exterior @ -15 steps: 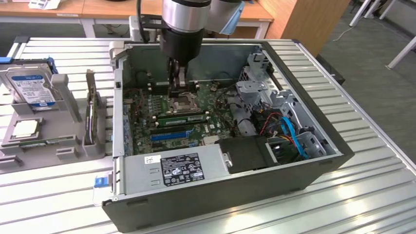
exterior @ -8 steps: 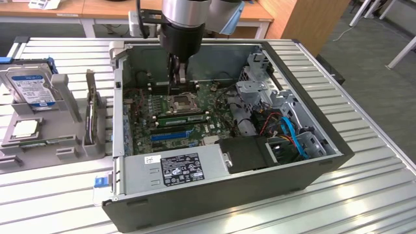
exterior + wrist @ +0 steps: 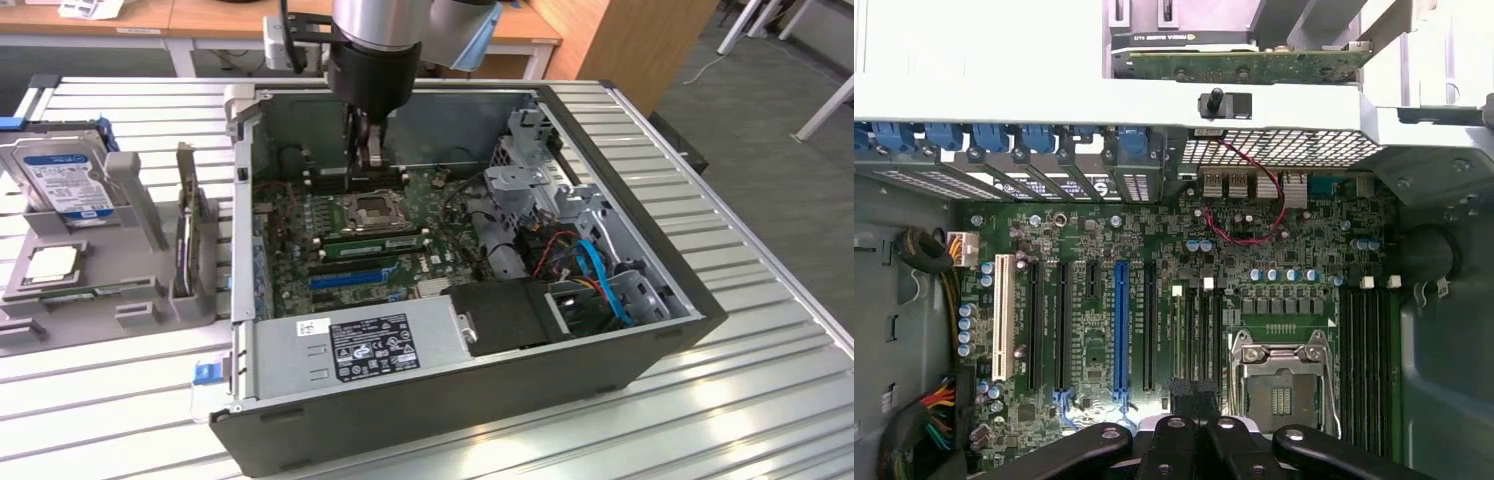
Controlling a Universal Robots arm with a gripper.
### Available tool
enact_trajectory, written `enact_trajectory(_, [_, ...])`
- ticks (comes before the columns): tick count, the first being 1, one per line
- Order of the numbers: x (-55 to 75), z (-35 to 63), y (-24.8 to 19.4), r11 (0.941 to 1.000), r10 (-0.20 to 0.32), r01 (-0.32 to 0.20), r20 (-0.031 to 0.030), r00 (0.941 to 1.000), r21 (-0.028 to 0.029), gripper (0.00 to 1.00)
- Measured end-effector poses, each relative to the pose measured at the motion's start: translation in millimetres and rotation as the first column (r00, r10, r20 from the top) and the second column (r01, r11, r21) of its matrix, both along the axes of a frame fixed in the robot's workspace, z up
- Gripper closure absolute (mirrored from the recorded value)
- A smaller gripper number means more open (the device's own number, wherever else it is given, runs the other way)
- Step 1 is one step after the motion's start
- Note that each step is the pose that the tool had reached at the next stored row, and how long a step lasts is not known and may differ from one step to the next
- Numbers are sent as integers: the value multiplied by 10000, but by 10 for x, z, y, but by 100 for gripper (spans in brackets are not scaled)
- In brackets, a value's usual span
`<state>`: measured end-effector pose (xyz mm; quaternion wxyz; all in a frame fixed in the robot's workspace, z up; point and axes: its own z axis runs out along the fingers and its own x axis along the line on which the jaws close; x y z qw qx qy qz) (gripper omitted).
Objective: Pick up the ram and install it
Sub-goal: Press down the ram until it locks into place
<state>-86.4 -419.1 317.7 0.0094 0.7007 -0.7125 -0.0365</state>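
Your gripper (image 3: 363,165) hangs inside the open computer case (image 3: 667,330), in the upper middle of the exterior view. Its fingers are pressed together, and you can see nothing held between them. It sits above the green motherboard (image 3: 300,215), just over the square chip socket (image 3: 370,212). In the wrist view the black gripper (image 3: 1194,425) sits at the bottom middle, with the socket (image 3: 1282,385) near it and the long black memory slots (image 3: 1369,360) on the far side of the socket.

Look at the lower left of the exterior view. The ram (image 3: 94,292) seems to lie there in the grey holder (image 3: 134,315), well apart from your gripper. A dark card (image 3: 194,235) stands on edge in the same holder, and a hard drive (image 3: 60,180) stands at its far end. Another thin green strip (image 3: 360,243) lies just below the socket; you cannot tell what it is.
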Motion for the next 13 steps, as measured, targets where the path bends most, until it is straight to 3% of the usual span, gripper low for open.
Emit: enact_trajectory(13, [110,1,0,10000,7,-7,-1,10000,-2,90])
